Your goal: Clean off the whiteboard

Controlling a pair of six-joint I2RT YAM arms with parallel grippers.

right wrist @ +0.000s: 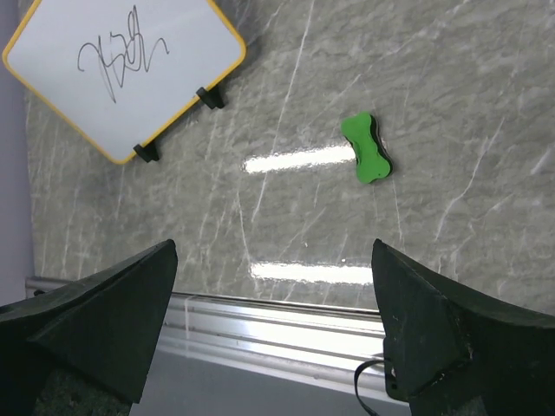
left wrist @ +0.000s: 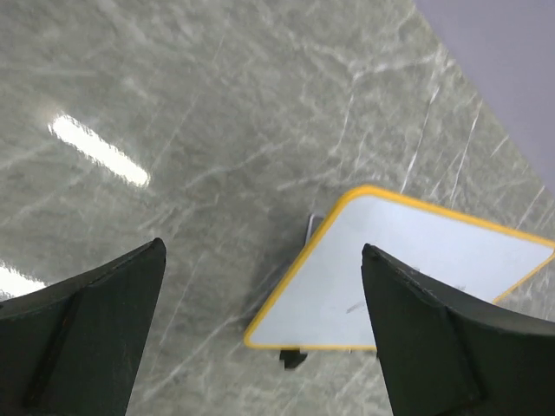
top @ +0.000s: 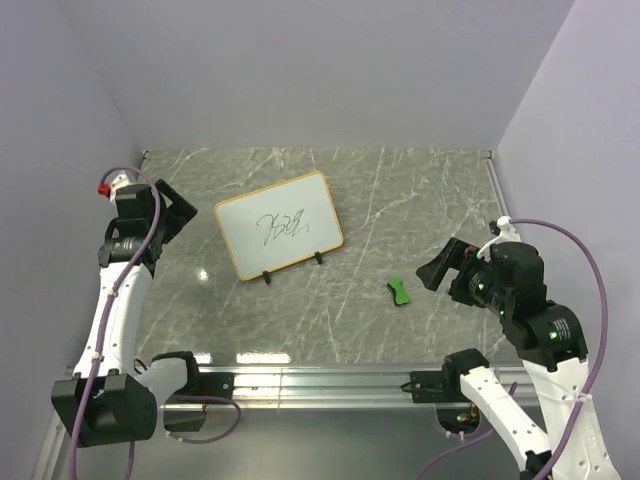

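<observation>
Whiteboard (top: 279, 224), scribbled on, stands on its feet; I see the green eraser (top: 399, 291) well apart. Left gripper (left wrist: 262, 251) and right gripper (right wrist: 273, 247) hang with jaws apart.

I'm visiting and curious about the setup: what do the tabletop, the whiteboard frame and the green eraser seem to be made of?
Tabletop: polished grey marble or marble-look laminate; white veins, glossy light reflections. Whiteboard frame: smooth yellow-orange, wood or plastic, can't tell. Green eraser: matte plastic or foam over a dark layer, maybe felt.
</observation>
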